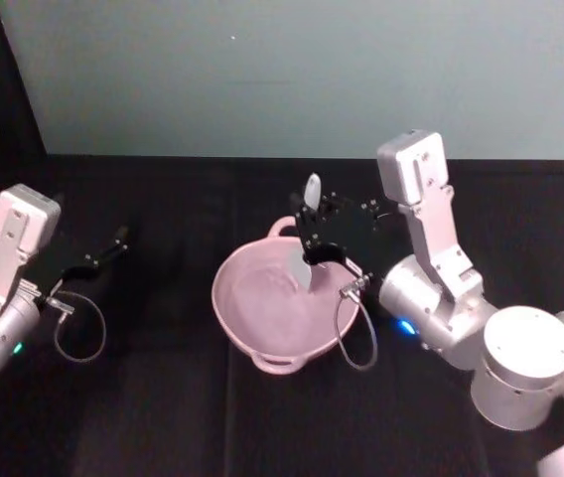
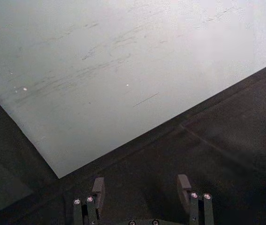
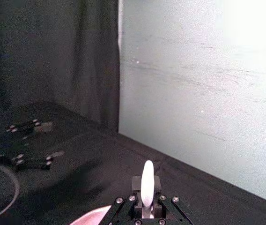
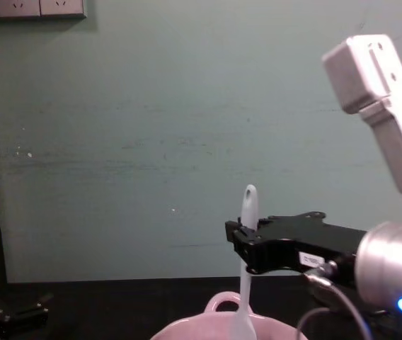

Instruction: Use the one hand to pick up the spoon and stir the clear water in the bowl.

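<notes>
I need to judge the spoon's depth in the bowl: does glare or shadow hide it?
Head view: no glare on the spoon, held by the right gripper, blade inside the bowl; left gripper idle at left. Right wrist view: wall patch blown out, off the spoon. Chest view: even light, but the frame cuts the bowl off.

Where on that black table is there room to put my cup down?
Bare table lies between the left gripper and the bowl, and across the front strip. Crowded: the bowl's right side, where the right gripper holds the spoon and its arm reaches in.
</notes>
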Motion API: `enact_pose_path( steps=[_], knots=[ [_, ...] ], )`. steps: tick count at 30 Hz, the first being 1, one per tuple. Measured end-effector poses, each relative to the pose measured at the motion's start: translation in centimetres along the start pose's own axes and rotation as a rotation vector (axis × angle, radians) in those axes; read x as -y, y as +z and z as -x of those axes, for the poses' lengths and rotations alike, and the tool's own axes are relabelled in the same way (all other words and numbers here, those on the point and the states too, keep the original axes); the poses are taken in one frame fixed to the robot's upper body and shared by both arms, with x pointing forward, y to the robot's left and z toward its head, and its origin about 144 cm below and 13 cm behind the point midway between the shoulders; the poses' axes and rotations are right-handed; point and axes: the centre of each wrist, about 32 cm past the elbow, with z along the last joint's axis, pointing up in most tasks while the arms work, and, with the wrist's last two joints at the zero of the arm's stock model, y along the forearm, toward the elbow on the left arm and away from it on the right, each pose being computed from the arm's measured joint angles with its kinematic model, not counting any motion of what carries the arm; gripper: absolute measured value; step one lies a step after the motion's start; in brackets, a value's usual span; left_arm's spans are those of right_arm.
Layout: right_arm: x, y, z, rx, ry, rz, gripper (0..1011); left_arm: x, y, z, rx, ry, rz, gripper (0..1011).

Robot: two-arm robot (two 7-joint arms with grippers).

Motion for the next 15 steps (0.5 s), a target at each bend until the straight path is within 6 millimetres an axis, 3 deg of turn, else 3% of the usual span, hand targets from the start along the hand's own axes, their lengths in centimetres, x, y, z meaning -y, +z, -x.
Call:
enact_pose_path(
  steps=[9,15],
  knots=[
    [2.8,0.5,0.5,-0.022,0.083,0.027,118,0.0,0.0,0.0,0.000,0.000,0.000,1011],
    [3.0,0.3,1.6,-0.044,0.128,0.033,118,0.0,0.0,0.0,0.000,0.000,0.000,1011]
  ],
)
